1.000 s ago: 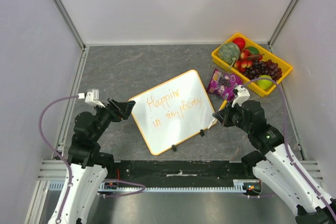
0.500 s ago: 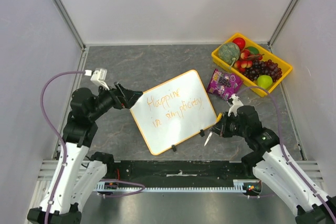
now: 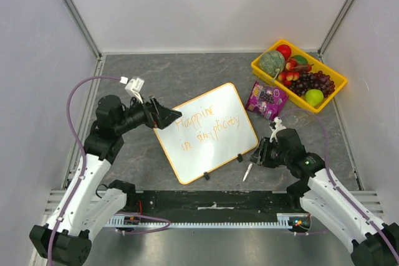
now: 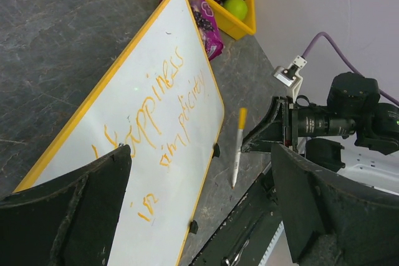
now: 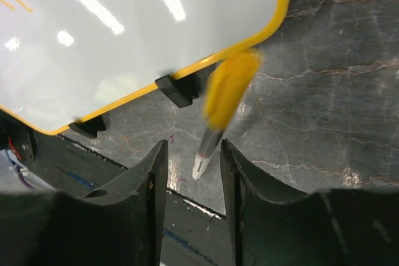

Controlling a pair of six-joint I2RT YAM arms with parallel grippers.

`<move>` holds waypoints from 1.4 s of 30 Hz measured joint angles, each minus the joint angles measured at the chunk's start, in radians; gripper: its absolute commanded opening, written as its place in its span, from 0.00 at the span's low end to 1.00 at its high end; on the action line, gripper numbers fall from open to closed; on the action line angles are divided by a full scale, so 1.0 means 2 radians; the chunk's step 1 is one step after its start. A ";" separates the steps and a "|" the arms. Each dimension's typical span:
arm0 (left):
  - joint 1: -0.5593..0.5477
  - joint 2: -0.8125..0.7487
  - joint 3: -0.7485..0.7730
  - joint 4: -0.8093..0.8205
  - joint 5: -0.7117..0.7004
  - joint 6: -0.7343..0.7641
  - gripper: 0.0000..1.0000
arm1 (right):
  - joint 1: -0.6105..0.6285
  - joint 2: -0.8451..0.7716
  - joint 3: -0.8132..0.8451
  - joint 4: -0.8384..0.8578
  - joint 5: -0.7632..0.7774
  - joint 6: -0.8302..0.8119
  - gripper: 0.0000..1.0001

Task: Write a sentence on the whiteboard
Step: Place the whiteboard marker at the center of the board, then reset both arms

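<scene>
Top external: whiteboard (image 3: 215,152) on grey marbled table (image 3: 156,79), white walls (image 3: 199,4); left gripper (image 3: 172,118), right gripper (image 3: 259,155) both spread apart.

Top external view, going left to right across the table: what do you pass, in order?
left fingers → whiteboard → marker → yellow fruit tray

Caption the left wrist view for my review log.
Open left tool frames the whiteboard with its orange sentence; marker beside its clipped edge.
</scene>
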 measured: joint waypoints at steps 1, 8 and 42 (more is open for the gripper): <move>-0.002 0.002 0.000 0.003 0.002 0.000 0.97 | 0.000 0.001 0.000 0.000 0.007 0.003 0.63; -0.006 0.013 0.000 0.016 0.004 0.000 0.98 | 0.000 -0.017 0.002 0.000 0.054 0.013 0.98; -0.006 -0.043 -0.016 -0.079 -0.348 0.033 0.99 | 0.000 0.030 0.079 0.220 0.361 -0.236 0.98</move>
